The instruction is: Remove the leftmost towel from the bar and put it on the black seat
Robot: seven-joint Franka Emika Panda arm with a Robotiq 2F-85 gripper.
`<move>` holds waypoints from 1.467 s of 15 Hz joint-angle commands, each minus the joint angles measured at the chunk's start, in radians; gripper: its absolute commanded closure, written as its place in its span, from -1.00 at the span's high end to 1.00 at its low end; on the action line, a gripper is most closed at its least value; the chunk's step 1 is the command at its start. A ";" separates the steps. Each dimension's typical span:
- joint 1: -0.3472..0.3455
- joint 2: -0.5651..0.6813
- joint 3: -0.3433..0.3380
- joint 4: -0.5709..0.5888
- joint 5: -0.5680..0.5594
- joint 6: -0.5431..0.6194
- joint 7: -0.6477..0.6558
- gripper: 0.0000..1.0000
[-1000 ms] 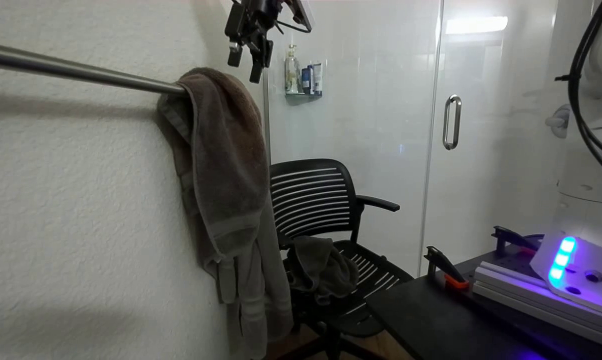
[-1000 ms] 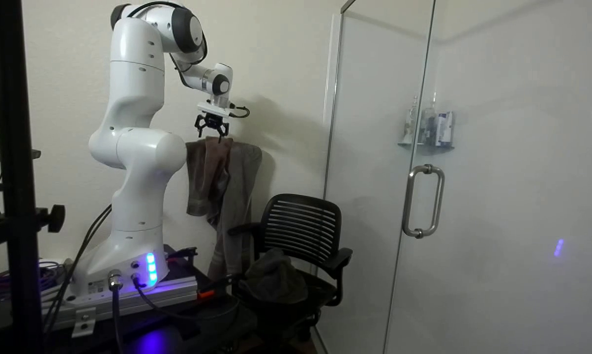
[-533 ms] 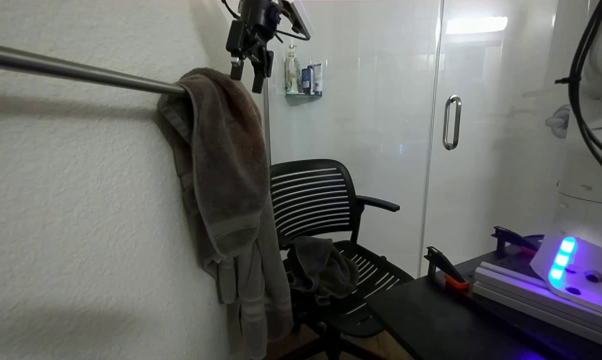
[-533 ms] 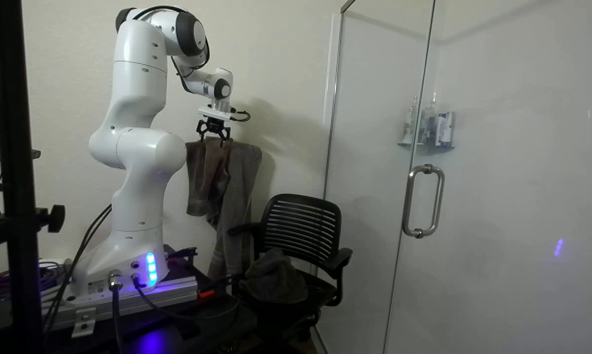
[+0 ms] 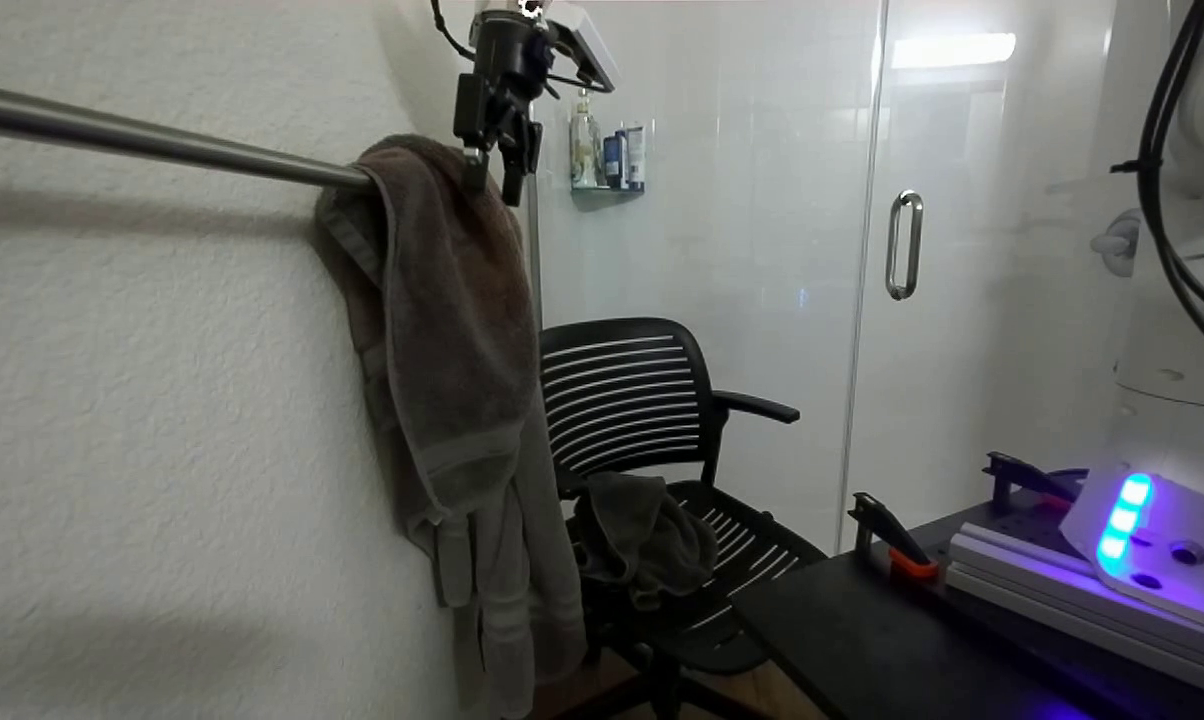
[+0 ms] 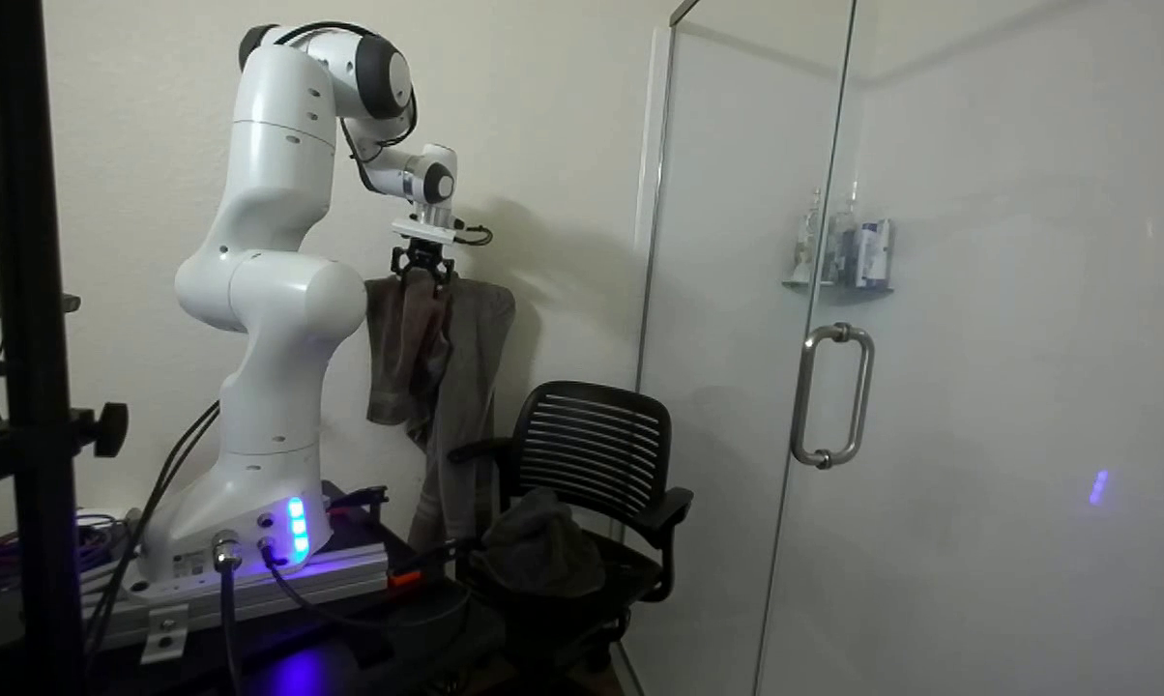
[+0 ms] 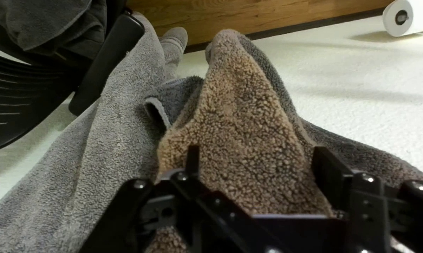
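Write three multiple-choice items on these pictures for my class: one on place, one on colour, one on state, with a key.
1. Where does the brown-grey terry towel hang?
A) on the steel door handle
B) over the thin silver-grey metal bar
C) on the corner shelf

2. What colour is the slatted, curved-back chair?
A) white
B) red
C) black

3. How do the robot's black jointed jaws stand?
A) apart
B) pressed together
C) hidden from every view

Key:
1 B: an exterior view shows the towel draped over it.
2 C: its back and armrests look black in both exterior views.
3 A: the wrist view shows towel between them.
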 commanded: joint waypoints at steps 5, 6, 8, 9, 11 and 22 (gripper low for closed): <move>-0.004 -0.006 0.037 0.028 -0.031 0.015 -0.013 -0.50; -0.004 -0.008 0.037 0.026 -0.034 0.019 -0.012 -0.63; -0.007 -0.013 0.036 0.019 -0.032 0.024 -0.013 -0.90; -0.008 -0.014 0.035 0.019 -0.027 0.026 -0.011 -0.99; -0.012 -0.015 0.032 0.022 -0.026 0.028 -0.003 -1.00; -0.147 -0.361 -0.101 0.086 -0.018 -0.042 0.199 -0.98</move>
